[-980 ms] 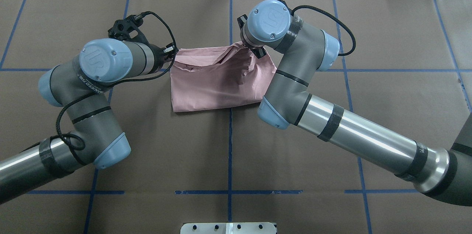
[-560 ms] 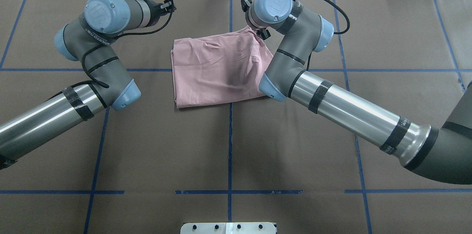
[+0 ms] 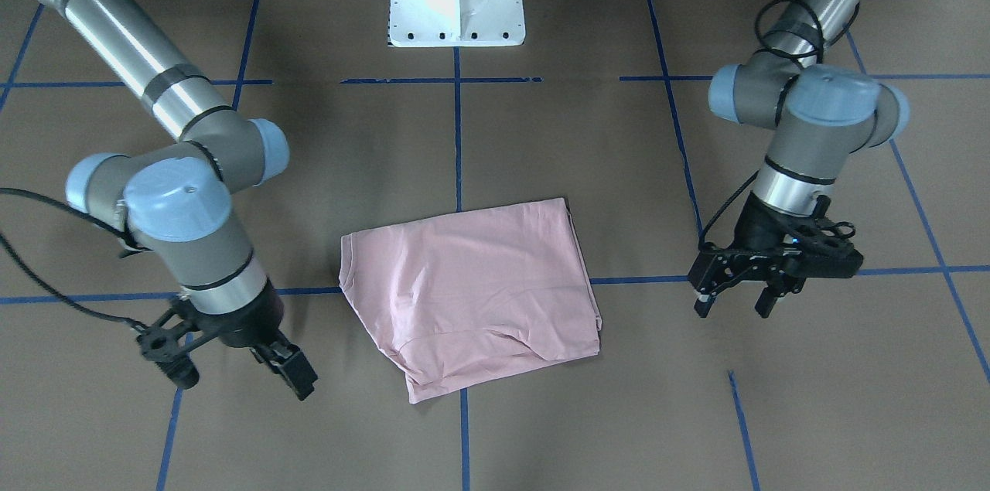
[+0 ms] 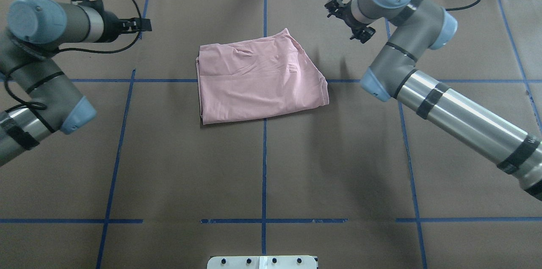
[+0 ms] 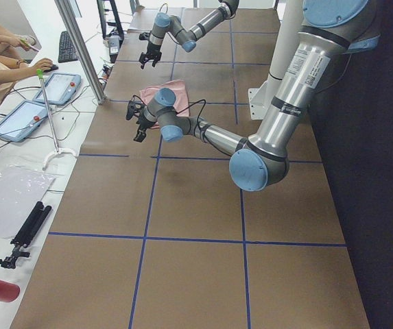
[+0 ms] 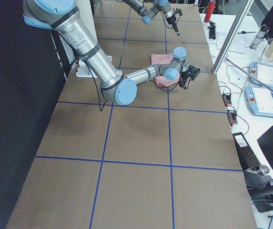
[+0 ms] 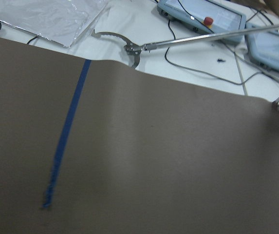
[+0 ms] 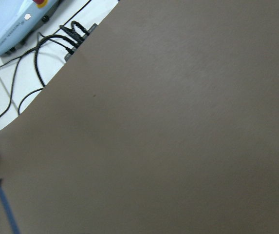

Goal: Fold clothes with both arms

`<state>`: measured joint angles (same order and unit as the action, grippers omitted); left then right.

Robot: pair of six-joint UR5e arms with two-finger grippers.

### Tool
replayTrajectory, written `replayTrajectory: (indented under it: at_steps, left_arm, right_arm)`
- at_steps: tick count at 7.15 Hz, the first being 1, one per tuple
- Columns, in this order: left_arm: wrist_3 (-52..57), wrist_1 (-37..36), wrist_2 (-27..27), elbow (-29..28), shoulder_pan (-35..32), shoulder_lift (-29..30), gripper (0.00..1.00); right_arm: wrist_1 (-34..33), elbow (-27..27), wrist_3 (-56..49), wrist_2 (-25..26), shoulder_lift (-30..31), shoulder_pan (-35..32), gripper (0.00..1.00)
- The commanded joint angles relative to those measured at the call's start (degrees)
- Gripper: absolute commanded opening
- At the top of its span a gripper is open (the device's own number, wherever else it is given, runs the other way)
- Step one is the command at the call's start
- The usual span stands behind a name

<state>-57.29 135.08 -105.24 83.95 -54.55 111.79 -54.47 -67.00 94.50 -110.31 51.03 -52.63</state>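
Brown tabletop (image 4: 262,167), T-shirt (image 4: 258,80) long axis crosswise

Overhead and front cameras steeply down from opposite sides onto one table (image 4: 169,167); wrist cameras close.

The pale pink T-shirt (image 4: 258,82) lies flat on the brown table (image 4: 262,176), folded into a rough rectangle with some soft wrinkles, while the left arm (image 4: 29,65) and the right arm (image 4: 457,116) stand apart from it, one at each side.
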Motion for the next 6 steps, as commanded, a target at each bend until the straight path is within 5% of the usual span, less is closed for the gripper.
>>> replayTrajectory:
  at_steps: [1, 2, 3, 5, 6]
  left_arm:
    - [20.63, -2.26, -18.34, 7.17, -15.42, -9.88, 1.00]
    - [34.47, -2.45, -24.86, 8.76, -23.59, -15.31, 1.00]
    - [44.36, -4.80, -29.19, 8.95, -30.98, -17.28, 1.00]
    - [67.98, -24.39, -29.94, 10.18, -43.57, -16.69, 1.00]
    - [70.19, -31.99, -29.94, 11.92, -45.37, -16.69, 1.00]
  right_arm:
    - [-0.38, -6.64, -24.58, -18.36, 11.33, -15.14, 1.00]
    - [-2.12, -6.83, -38.03, -26.89, 13.81, -22.44, 1.00]
    - [-3.35, -8.31, -49.38, -30.10, 19.40, -27.82, 1.00]
    - [-6.15, -9.38, -71.90, -29.96, 27.77, -36.96, 1.00]
    - [-16.01, -14.08, -82.44, -29.79, 30.68, -38.93, 1.00]
